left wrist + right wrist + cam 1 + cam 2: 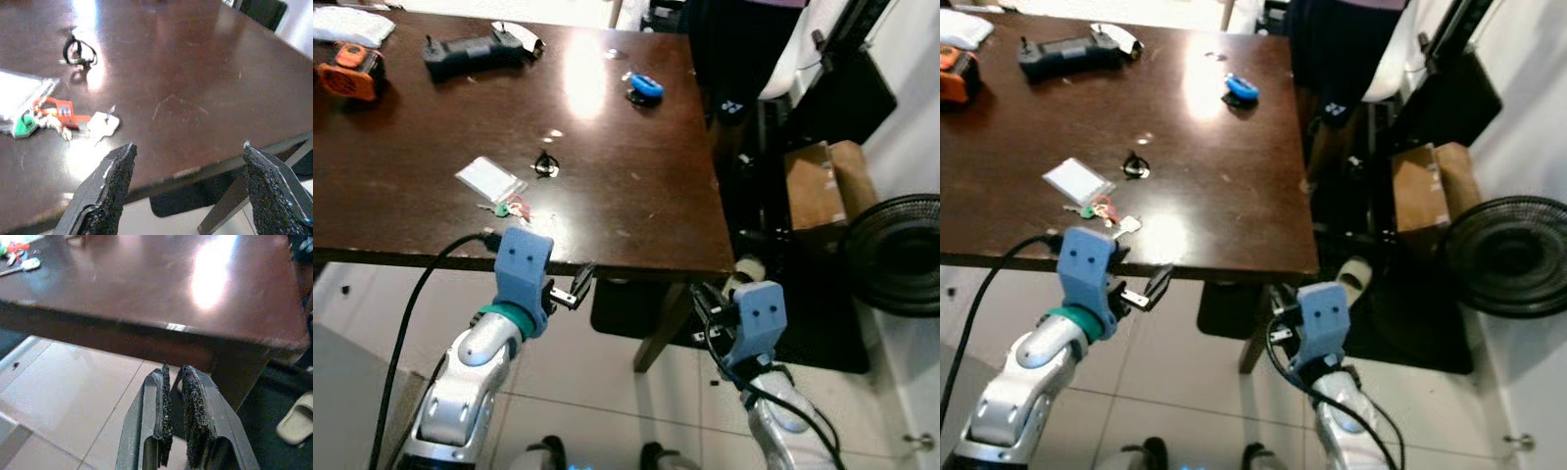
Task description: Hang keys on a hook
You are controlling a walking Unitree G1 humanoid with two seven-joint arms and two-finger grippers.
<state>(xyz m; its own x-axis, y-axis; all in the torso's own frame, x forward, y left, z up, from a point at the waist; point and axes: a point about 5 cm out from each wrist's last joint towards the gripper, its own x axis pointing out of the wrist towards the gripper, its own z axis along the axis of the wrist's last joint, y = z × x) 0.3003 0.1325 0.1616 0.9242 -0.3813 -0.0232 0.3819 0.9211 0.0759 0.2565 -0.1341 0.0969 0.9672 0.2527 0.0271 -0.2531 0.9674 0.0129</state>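
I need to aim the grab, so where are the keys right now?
The bunch of keys with red and green tags lies on the dark wooden table near its front edge, beside the clear plastic card holder, just beyond the open left hand.

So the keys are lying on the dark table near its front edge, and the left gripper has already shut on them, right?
Not quite. The keys do lie on the dark table near its front edge, but the left gripper is open and short of them, as the left wrist view shows.

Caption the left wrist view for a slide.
Open left gripper at the edge of the dark table, keys ahead.
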